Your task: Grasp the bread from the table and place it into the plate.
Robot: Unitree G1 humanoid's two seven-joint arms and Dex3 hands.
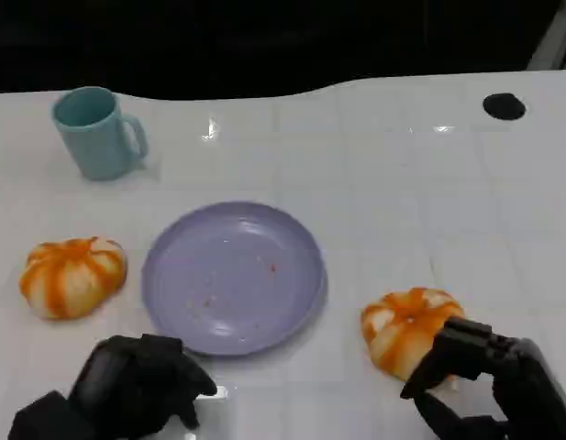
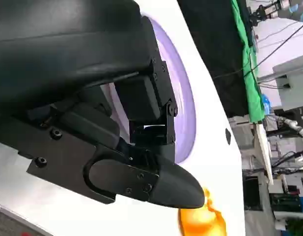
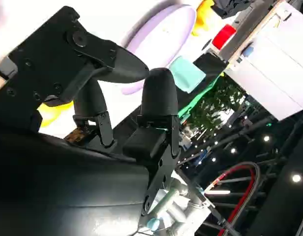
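The table (image 1: 383,183) is noted first: white, faintly gridded, with a dark spot (image 1: 504,106) set at its far right, well beyond the plate. The plate (image 1: 233,276), lilac and bearing only a few crumbs, is taken as landmark; it lies near the middle, and its rim (image 2: 186,105) is also seen in the left wrist view. A teal mug (image 1: 97,132) is recorded beyond the plate and to its left, well apart. Two orange-and-white breads are logged: the left bread (image 1: 72,276) just left of the plate, apart from its rim, and the right bread (image 1: 410,328) right of the plate on its near side, likewise apart. The right hand (image 1: 484,380) is seen at the near edge of the right bread, fingers (image 1: 440,362) curved and nearly closed, laid at or over that edge; a closed hold is not shown, and actual contact cannot be told. The left hand (image 1: 136,385) is placed just near of the plate's near-left rim, fingers curled in, nothing held. The right bread is judged the nearer target: it lies directly ahead of the right fingers, toward the plate. It is roundish, slightly wider across than deep, so no approach angle is favoured.
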